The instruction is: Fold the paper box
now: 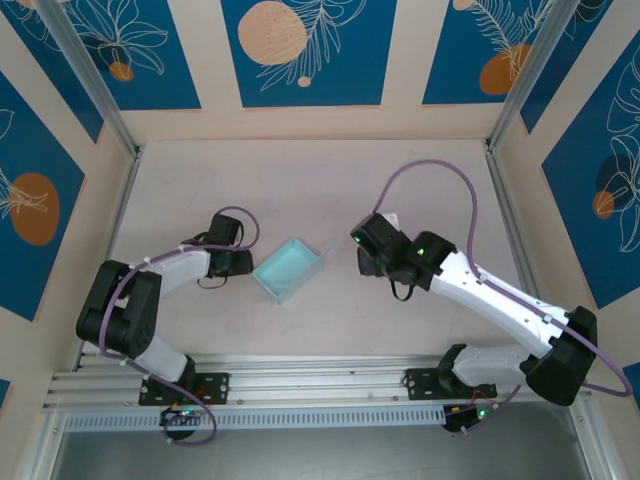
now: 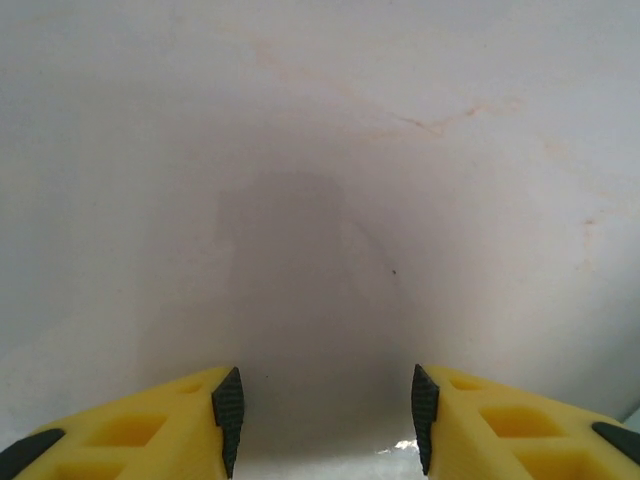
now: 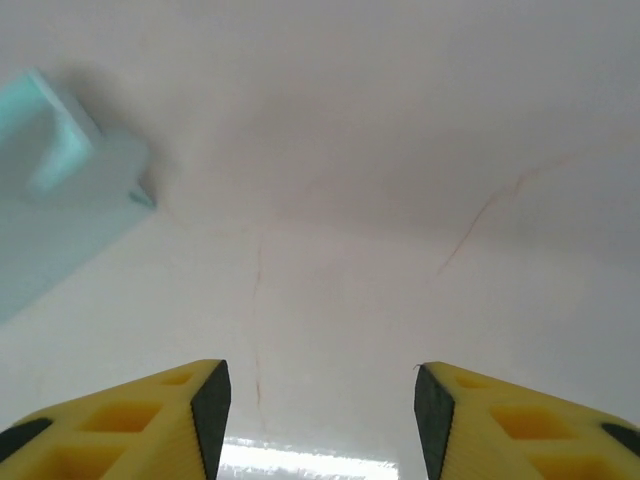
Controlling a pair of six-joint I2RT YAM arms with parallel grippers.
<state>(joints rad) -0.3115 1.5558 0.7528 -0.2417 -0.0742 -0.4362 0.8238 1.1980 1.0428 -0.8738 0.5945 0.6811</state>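
The left gripper (image 2: 327, 405) sits just beside the left edge of the pale light-blue thin-card paper box (image 1: 290, 270), low over the white table (image 1: 300, 180). Its 2 yellow fingers with black pads are spread apart, with bare table between them. The box rests near the middle of the table, between the 2 arms, and looks like a shallow tray with 1 flap standing up on its near-right side. Its long axis seems to run diagonally, from near-left to far-right. The right gripper (image 3: 322, 400) lies to the right of the box across a clear gap, its jaws also wide apart and empty. In the right wrist view the box sits up and to the left of the fingers. The left gripper looks the nearer of the 2, so the next fold probably falls to it.
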